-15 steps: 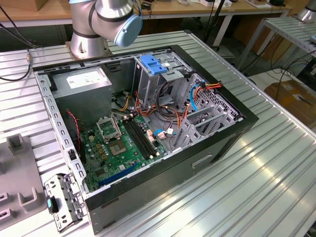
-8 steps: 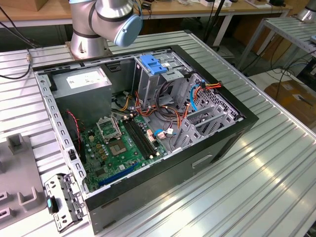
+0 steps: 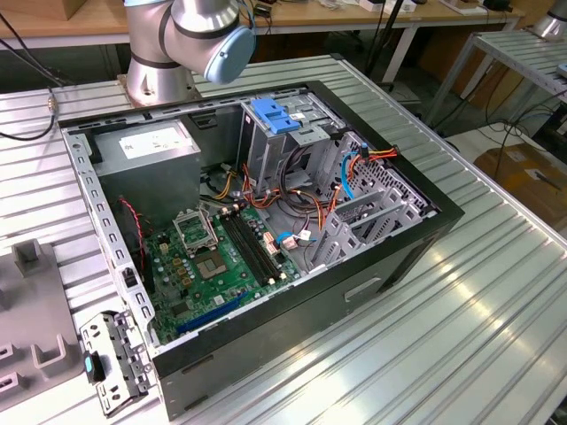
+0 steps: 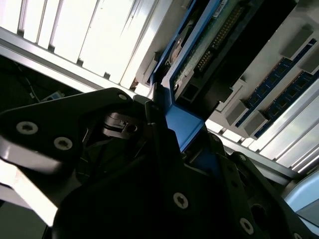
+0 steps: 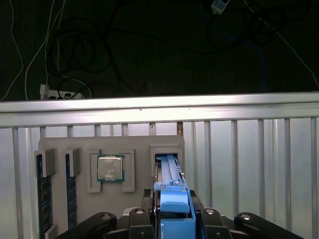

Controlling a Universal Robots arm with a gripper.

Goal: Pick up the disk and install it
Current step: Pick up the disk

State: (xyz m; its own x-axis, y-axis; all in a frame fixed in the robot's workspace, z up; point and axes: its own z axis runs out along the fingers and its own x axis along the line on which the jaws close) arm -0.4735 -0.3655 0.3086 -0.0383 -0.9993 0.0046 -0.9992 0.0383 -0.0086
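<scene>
1. Surface (image 3: 461, 292): ribbed metal. It carries the open computer case (image 3: 381, 266), which lies on its side. In the exterior view my arm (image 3: 190, 35) rises from its base just behind the case.

2. Case interior, exterior view: the grey power supply (image 3: 146, 146) sits in the corner nearest the arm base. The green motherboard (image 3: 221, 261) covers the floor of the case. The metal drive cage (image 3: 275, 146), with a blue latch (image 3: 273, 117) on top, stands towards the exterior view's right of the power supply.

3. Holder tray (image 5: 137, 144): a grey block with moulded pockets, resting on the ribbed surface.

4. The disk (image 5: 172, 184): it stands on edge in a slot of the holder tray, with its blue rail facing the first wrist view. The second wrist view shows its circuit-board face (image 4: 209, 45) and a connector row. The far end of the disk sits inside the slot.

5. Hand (image 5: 174, 219): clenched on the disk. One dark finger (image 5: 149, 226) presses each side of the blue rail (image 4: 184, 127), which passes between them.

6. Memory modules (image 5: 42, 199): two sticks stand in narrow slots of the same tray.

7. Processor (image 5: 110, 168): it lies flat in a square pocket between the memory slots and the disk's slot.
</scene>
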